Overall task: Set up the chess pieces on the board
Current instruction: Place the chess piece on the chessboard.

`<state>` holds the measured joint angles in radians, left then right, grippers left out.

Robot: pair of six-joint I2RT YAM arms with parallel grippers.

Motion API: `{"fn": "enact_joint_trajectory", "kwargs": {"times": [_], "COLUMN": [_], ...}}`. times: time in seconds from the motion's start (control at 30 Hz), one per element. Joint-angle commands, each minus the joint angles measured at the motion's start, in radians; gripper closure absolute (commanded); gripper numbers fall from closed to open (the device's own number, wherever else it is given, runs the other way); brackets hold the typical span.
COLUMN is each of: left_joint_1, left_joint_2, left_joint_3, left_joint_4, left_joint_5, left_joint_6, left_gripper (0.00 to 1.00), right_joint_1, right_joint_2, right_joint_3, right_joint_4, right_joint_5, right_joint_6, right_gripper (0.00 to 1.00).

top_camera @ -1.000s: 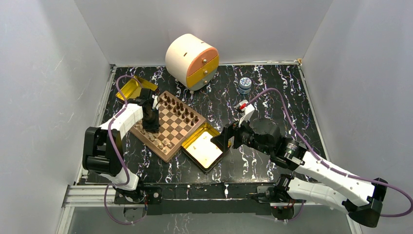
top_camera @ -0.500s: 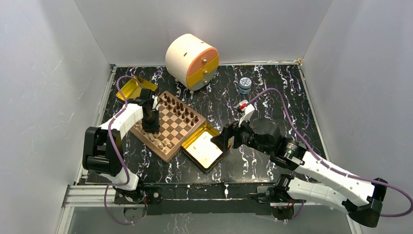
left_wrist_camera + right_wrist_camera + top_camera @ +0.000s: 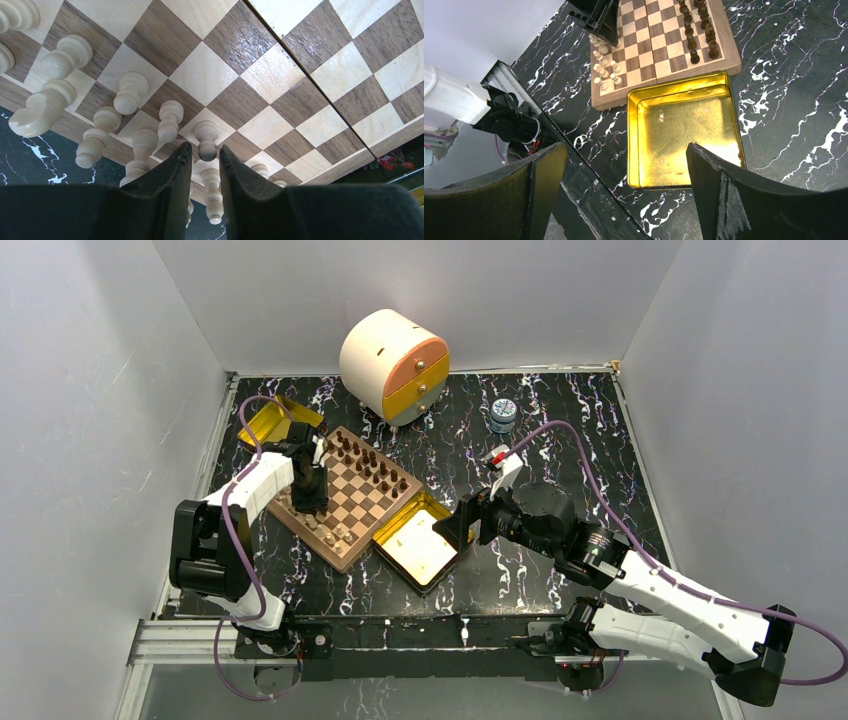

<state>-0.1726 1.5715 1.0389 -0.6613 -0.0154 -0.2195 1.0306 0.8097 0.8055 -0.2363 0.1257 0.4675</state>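
**A:** L gripper (image 3: 206, 148) is down low over the board (image 3: 240, 95), at its near-left edge, right in among the light pieces (image 3: 129, 95).

**B:** Jaws?

**A:** Only a narrow gap. The fingers (image 3: 172, 172) sit either side of a light pawn (image 3: 206, 134), w/ its head between the tips. Can't tell if the pads touch it. The pawn is upright on a sq. close to the rim.

**B:** And the R side?

**A:** R gripper (image 3: 624, 150) hangs w/ its jaws spread wide and nothing between them, over the gold tin (image 3: 684, 130). The tin lies just beside the board's near-right edge.

**B:** Rest of the set?

**A:** Dark pieces (image 3: 372, 468) stand in two rows along the far-right side of the board, all upright. The light ones are bunched at the opposite side, by the L arm.

**B:** Anything else on the table?

**A:** A 2nd gold tin (image 3: 268, 420) off the board's far-left corner. At the back there's a round cabinet (image 3: 390, 360) w/ orange and yellow drawers, and a small jar (image 3: 502, 415).
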Motion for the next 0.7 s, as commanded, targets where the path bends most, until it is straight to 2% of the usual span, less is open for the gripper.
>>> {"fn": "enact_joint_trajectory", "kwargs": {"times": [0.0, 0.67], "left_joint_1": [-0.004, -0.003], "left_joint_2": [-0.018, 0.025], "left_joint_3": [0.038, 0.072], "left_joint_4": [-0.028, 0.005], "left_joint_5": [0.004, 0.044], "left_joint_6": [0.006, 0.01], "left_gripper": [0.75, 0.77], "right_joint_1": [0.003, 0.003], "right_joint_2": [-0.005, -0.013], "right_joint_3": [0.009, 0.017], "right_joint_4": [0.05, 0.038], "right_joint_5": [0.012, 0.022], "right_joint_6": [-0.01, -0.021], "right_gripper": [0.01, 0.01]}}
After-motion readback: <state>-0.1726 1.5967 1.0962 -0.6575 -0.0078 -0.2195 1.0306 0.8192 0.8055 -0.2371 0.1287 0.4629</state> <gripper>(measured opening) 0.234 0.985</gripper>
